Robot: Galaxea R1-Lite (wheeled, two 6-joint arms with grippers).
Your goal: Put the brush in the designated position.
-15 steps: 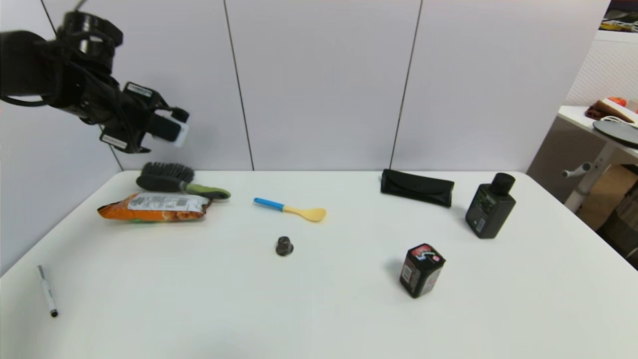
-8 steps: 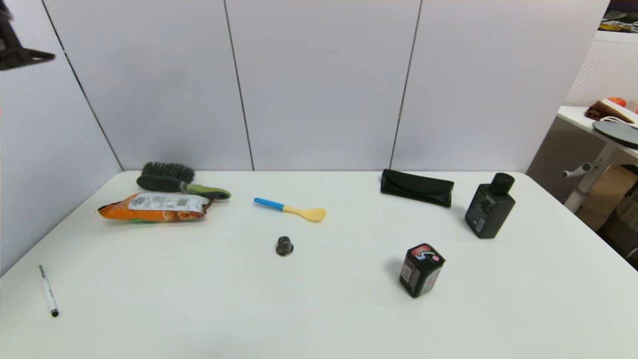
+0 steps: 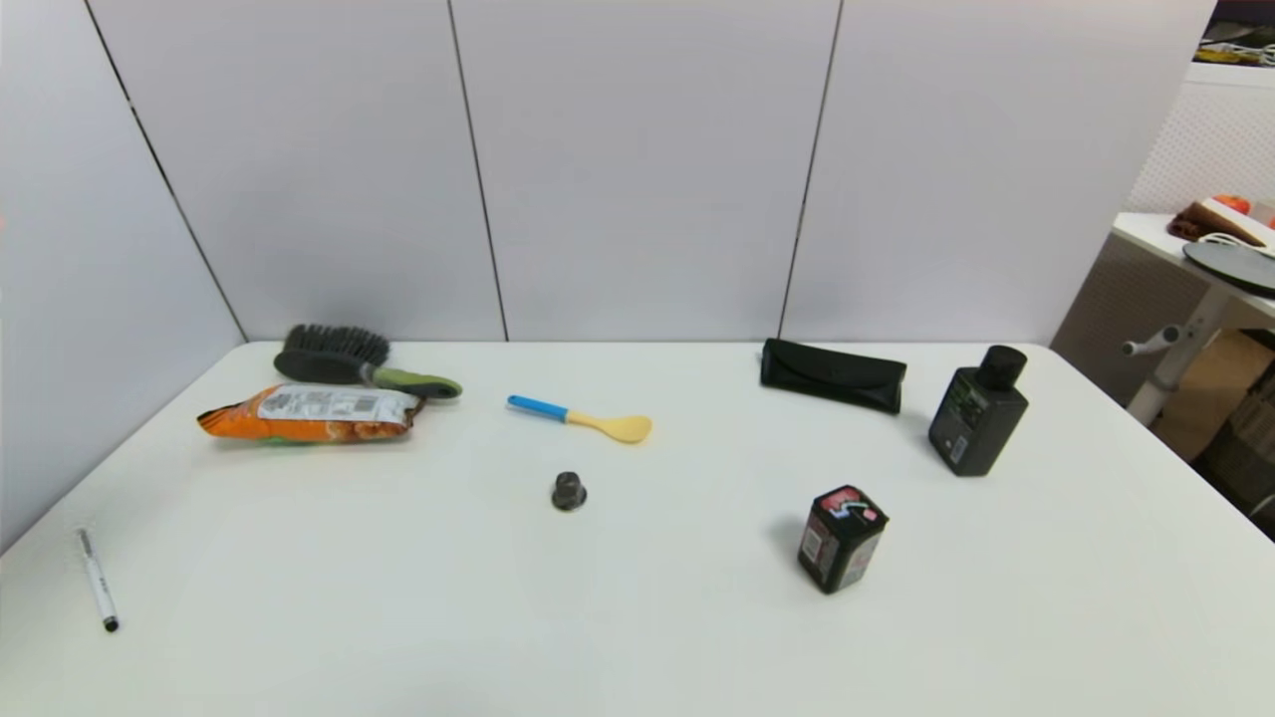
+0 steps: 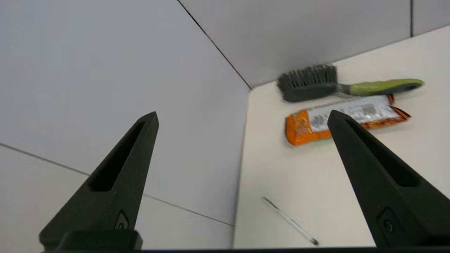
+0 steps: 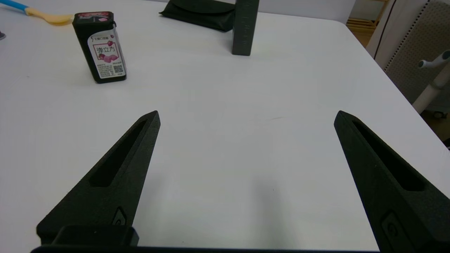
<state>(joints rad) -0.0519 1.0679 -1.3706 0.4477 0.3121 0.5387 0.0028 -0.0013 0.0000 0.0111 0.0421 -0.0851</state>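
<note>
White table (image 3: pixel 637 617), grey panel walls (image 3: pixel 637 169), side desk (image 3: pixel 1160 234) at right.

Brush (image 3: pixel 364 364) just behind snack bag (image 3: pixel 309 414); spoon (image 3: pixel 581 418) to their right

matte black tapered jaws, slotted, screw-fastened
</note>
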